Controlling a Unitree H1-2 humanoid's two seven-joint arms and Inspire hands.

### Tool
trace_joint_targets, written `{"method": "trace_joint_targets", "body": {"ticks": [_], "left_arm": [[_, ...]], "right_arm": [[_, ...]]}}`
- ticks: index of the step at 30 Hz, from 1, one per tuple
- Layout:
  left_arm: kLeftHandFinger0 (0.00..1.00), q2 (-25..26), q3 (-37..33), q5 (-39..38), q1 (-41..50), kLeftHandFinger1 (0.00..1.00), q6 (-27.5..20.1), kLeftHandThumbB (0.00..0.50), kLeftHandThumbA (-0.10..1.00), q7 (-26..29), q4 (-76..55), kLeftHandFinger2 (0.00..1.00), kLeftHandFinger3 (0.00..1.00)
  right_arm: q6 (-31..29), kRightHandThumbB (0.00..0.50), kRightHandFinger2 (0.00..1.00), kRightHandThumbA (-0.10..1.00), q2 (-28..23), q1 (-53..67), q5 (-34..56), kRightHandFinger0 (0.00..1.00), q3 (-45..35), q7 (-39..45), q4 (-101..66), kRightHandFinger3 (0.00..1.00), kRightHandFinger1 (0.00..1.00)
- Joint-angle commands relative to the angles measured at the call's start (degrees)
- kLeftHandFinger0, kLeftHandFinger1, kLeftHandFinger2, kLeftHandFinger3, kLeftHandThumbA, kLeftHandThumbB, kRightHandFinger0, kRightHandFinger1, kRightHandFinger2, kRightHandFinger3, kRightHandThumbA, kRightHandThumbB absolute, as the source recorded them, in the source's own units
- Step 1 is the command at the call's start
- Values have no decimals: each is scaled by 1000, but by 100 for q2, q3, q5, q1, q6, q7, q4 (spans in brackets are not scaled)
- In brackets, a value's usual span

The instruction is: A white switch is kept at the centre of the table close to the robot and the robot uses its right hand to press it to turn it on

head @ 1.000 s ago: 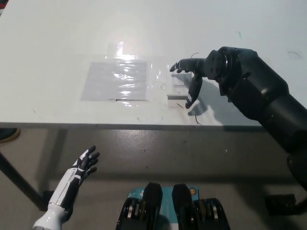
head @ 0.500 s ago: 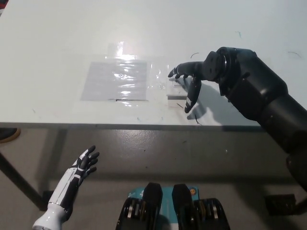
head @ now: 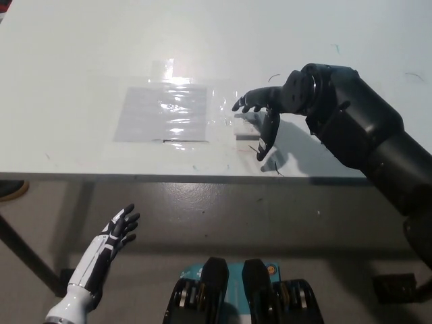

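Right hand (head: 264,113) spread wide, empty, directly above switch (head: 246,126), which lies just below and right of fingertips; left hand (head: 116,233) open, far off below table (head: 81,67) edge.

The right hand (head: 264,111) is positioned above the white bench (head: 81,54), fingers spread and holding nothing. The white switch (head: 246,127) lies directly beneath the hand, partly covered by the fingers; contact between them cannot be confirmed. A sheet of clear glossy film (head: 162,113) lies flat on the bench to the side of the hand, beyond the switch. The left hand (head: 116,233) rests below the bench edge, well apart from the right hand, fingers spread, empty.
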Motion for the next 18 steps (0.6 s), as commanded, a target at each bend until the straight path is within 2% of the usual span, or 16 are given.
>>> {"method": "trace_joint_targets", "body": {"ticks": [1, 11, 18], "left_arm": [[1000, 91, 47, -70, -119, 1000, 13, 66, 1000, -73, -205, 1000, 1000], [1000, 80, 49, -36, -131, 1000, -31, 69, 1000, -48, -171, 1000, 1000], [1000, 81, 57, -38, -140, 1000, -19, 56, 1000, -44, -199, 1000, 1000]], "right_arm": [[41, 317, 1000, 1000, -73, -288, -119, 1000, -89, 110, -90, 1000, 1000], [67, 330, 1000, 1000, -45, -211, -124, 1000, -163, 101, -33, 1000, 1000], [-54, 321, 1000, 1000, -26, -144, -190, 1000, -109, 77, -17, 1000, 1000]]}}
